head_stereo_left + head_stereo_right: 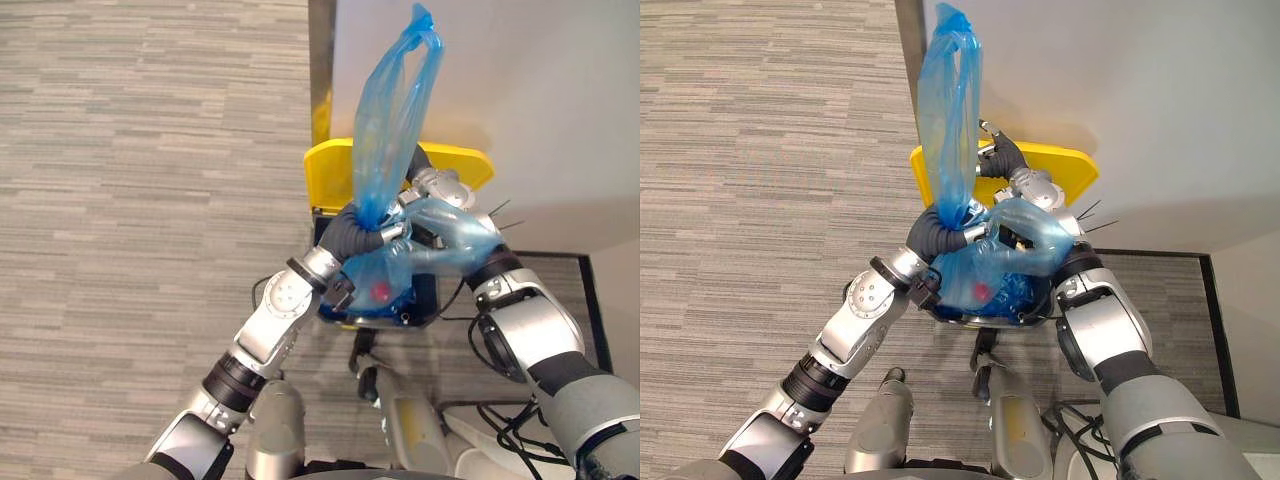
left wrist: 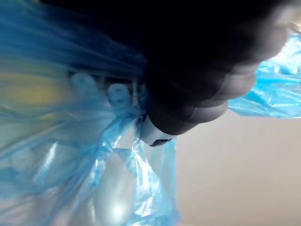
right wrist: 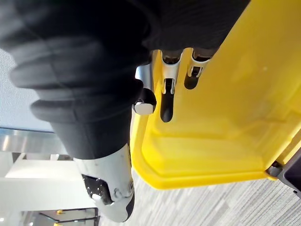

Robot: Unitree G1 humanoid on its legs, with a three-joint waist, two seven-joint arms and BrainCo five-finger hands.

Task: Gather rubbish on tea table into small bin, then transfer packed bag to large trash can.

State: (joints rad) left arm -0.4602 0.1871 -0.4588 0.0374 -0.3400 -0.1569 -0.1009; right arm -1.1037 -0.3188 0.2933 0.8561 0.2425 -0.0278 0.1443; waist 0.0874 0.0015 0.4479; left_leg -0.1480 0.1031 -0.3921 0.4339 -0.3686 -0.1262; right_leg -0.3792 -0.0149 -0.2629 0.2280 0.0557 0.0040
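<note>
Closest up are the tall loops of the blue bag (image 1: pixel 400 110), poking straight up above the trash can (image 1: pixel 428 297). Left robot hand (image 1: pixel 358 235) is clenched tight around the bag's twisted neck, right over the trash can's mouth. The fat bottom half of the bag hangs from that fist down into the opening, or at least onto the rim; can't quite tell how deep it sits. Something red (image 1: pixel 380 292) shows through the plastic low down, so it's clearly packed.

Right robot hand (image 1: pixel 1002 153) is at the back of the trash can, fingers (image 3: pixel 167 94) fairly straight and laid against the yellow lid (image 3: pixel 225 117), propping it upright. It's not wrapped around anything as far as I can see, just pushing.

My read: the tea table part is done with and we're on the very last step, dumping the bag in the big can. Next move looks simple: lower the fist a bit and let go so the bag drops inside, with the lid held open meanwhile. Tricky bits, I'd guess, are thin plastic clinging to the fingers, those long loops flopping over the rim, and the lid falling onto the bag if the right robot hand backs off too early.
</note>
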